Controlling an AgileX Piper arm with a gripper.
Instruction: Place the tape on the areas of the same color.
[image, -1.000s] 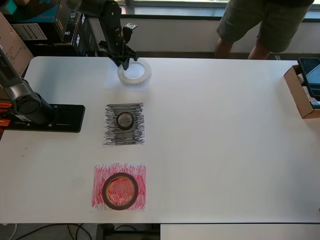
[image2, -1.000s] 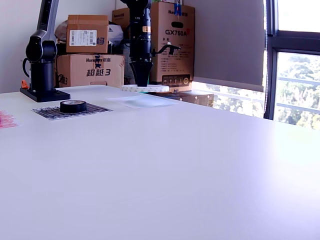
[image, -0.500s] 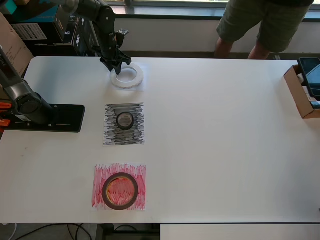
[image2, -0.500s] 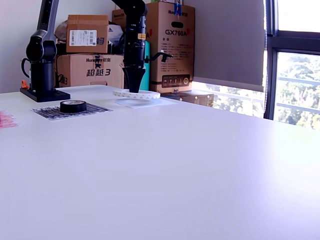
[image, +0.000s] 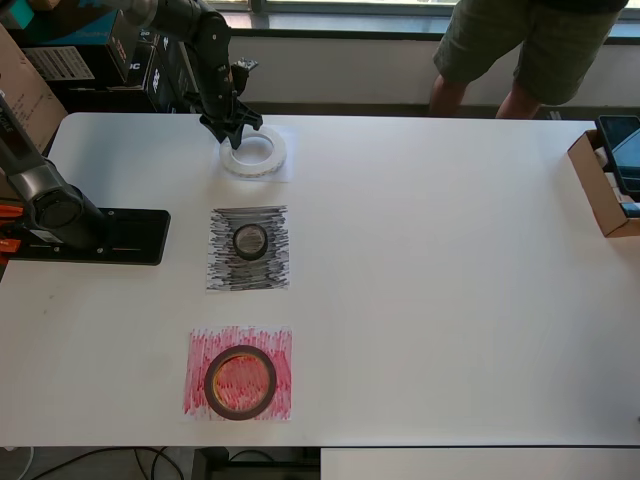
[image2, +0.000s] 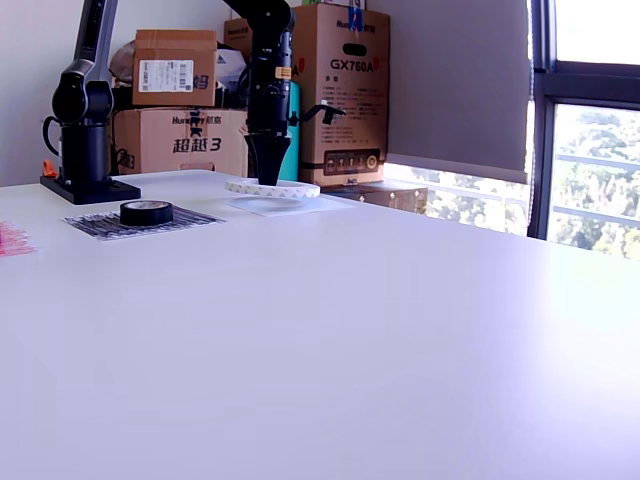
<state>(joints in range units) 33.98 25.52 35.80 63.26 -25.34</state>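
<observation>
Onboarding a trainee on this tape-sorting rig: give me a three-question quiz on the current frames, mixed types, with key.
1. True or false: the black roll lies on the black patch.
2. Which roll does the gripper hold? A) red-brown roll B) white ring C) black roll
3. Fill in: in the exterior view the white ring sits slightly ____ the white patch.

Key: 1 true; 2 B; 3 above, not yet flat on it.

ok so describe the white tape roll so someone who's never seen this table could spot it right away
On the white table, three tape rolls run in a column near the overhead view's left. The white tape roll is the farthest one, nearest the window, with the gripper on its rim. Unlike the black roll and red-brown roll, it is a wide, flat, pale ring.
</observation>
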